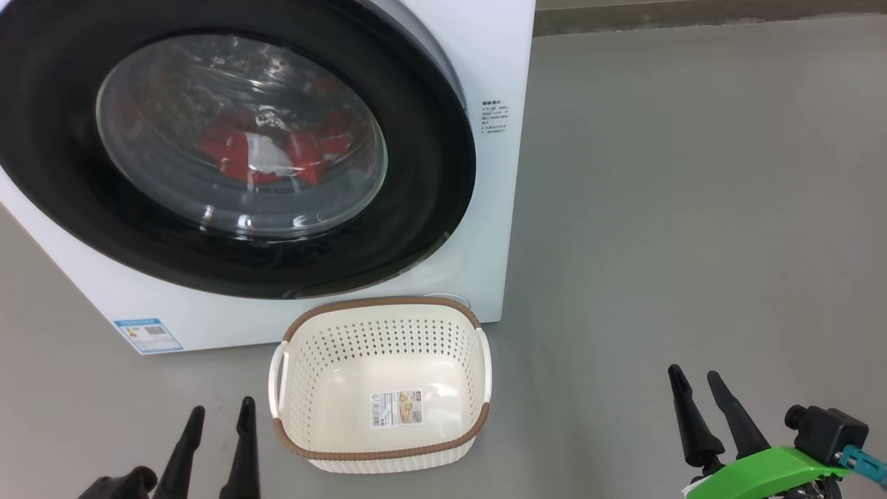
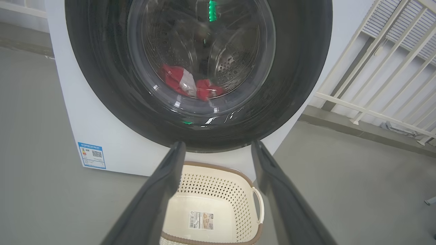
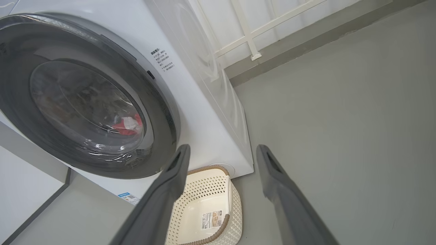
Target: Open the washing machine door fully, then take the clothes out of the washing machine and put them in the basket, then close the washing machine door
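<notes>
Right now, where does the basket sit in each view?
Head view: basket lower centre, just before the washing machine.
Left wrist view: bottom centre, cut by the bottom edge.
Right wrist view: bottom, left of centre.
Shared landmark: the washing machine's blue label.

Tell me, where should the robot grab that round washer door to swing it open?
Probably the right edge of the washing machine door, on its black rim, approached from the right by the open right gripper. In the right wrist view that edge stands proud of the white washing machine. I see no handle.
</notes>
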`<state>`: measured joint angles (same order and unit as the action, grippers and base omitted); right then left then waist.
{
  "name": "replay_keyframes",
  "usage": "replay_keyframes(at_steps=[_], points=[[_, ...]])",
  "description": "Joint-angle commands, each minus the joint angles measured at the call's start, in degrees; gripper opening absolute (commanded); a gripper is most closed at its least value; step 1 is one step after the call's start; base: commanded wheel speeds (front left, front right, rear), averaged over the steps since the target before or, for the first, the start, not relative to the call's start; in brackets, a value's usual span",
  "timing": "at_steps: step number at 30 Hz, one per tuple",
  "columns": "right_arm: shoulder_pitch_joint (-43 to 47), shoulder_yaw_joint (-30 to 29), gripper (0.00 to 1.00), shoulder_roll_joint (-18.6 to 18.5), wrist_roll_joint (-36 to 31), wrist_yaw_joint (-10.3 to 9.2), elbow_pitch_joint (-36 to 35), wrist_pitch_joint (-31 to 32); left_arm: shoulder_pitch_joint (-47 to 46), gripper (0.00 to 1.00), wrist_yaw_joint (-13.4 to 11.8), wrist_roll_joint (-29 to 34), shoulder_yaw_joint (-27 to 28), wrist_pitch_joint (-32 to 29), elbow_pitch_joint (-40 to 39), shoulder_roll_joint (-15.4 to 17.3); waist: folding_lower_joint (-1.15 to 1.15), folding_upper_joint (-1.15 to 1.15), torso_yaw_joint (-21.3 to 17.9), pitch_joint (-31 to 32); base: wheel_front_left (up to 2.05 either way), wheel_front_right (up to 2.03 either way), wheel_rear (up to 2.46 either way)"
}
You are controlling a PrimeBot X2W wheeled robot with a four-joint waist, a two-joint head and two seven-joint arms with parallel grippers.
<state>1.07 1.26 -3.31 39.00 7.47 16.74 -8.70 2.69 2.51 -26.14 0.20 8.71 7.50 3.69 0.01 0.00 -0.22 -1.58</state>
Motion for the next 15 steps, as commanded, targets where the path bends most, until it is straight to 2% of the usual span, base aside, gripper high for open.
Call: replay_keyframes(at_steps=[1, 15], points=[[-0.3, 1.5, 1.0, -0.9, -1.7, 0.02, -1.2, -1.0, 0.0, 1.0, -0.3, 2.1, 1.4, 0.9, -2.0, 0.9, 0.0, 0.0, 0.0, 0.0, 0.0, 0.0, 0.0], [0.4, 2.2, 1.0, -1.3, -8.8, 0.02, -0.4, -3.3, 1.3, 1.0, -0.3, 11.5, 1.9, 3.3, -2.1, 0.5, 0.0, 0.0, -0.6, 0.0, 0.0, 0.0, 0.0]])
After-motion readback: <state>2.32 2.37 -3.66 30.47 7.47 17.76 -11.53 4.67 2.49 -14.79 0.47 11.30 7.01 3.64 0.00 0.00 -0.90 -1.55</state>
